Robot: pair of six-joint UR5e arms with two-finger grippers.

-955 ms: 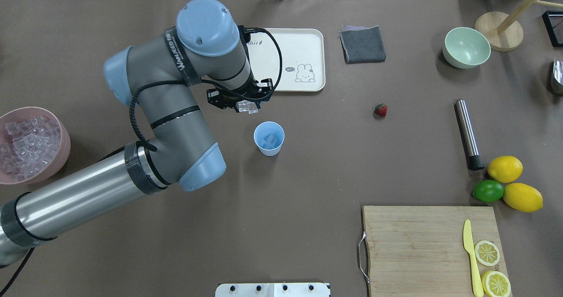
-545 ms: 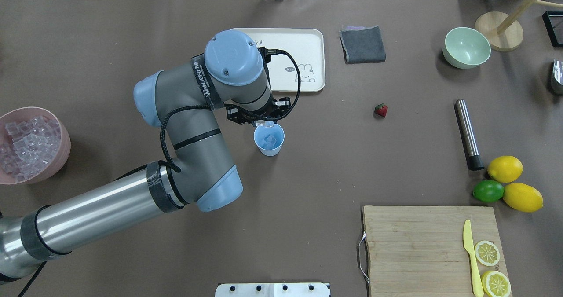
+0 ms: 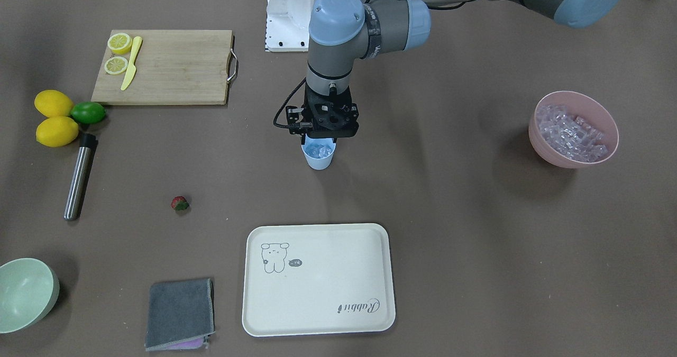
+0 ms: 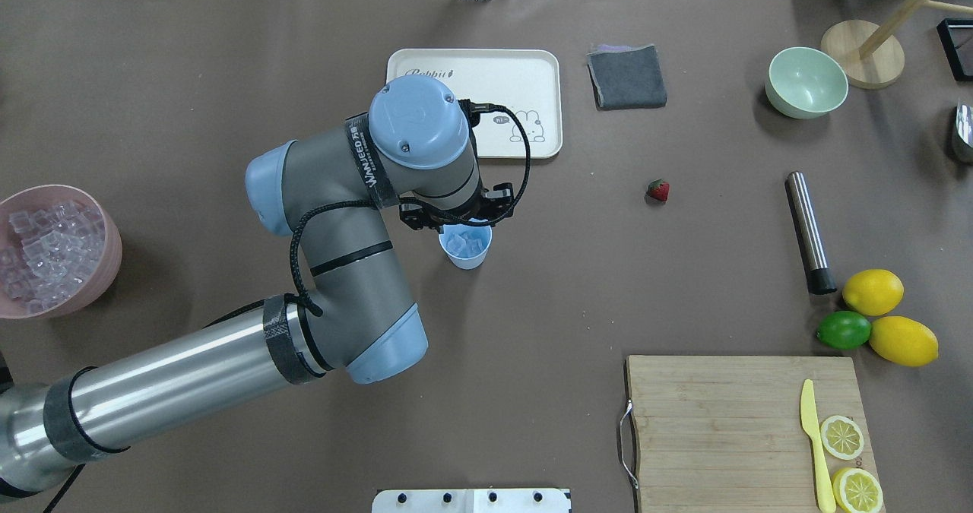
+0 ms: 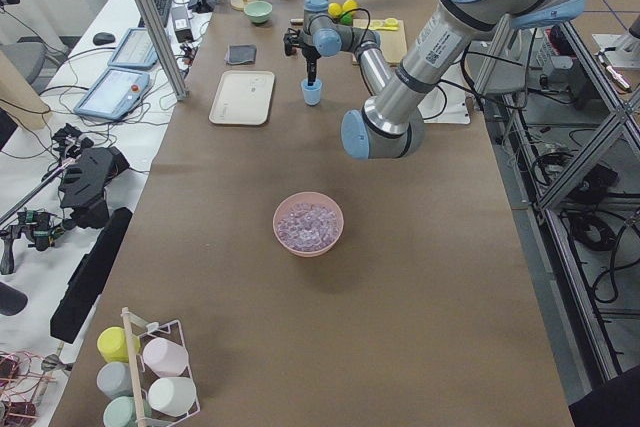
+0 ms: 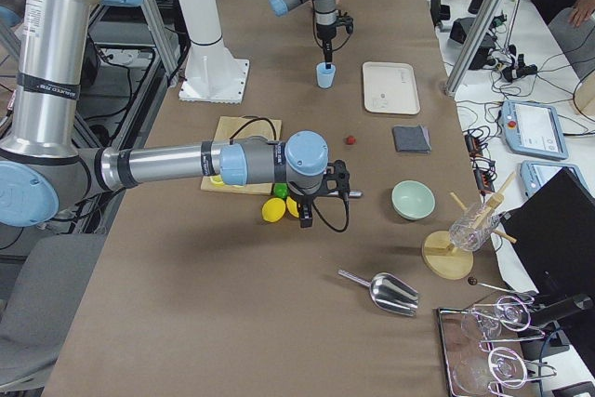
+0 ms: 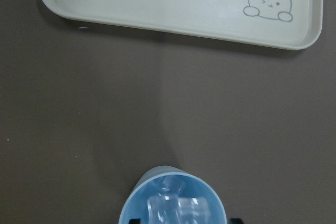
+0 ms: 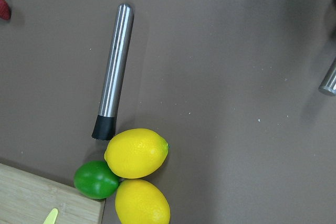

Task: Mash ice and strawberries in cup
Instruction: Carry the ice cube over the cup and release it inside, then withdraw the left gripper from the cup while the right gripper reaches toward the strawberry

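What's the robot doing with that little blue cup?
The robot is filling the cup for mashing. Its left gripper hangs right over the cup with its fingers spread, and ice is already piled inside. More ice cubes wait in the pink bowl. The strawberry lies alone on the table, not yet in the cup, and the metal masher lies untouched. The right gripper hovers near the lemons, holding nothing I can see.
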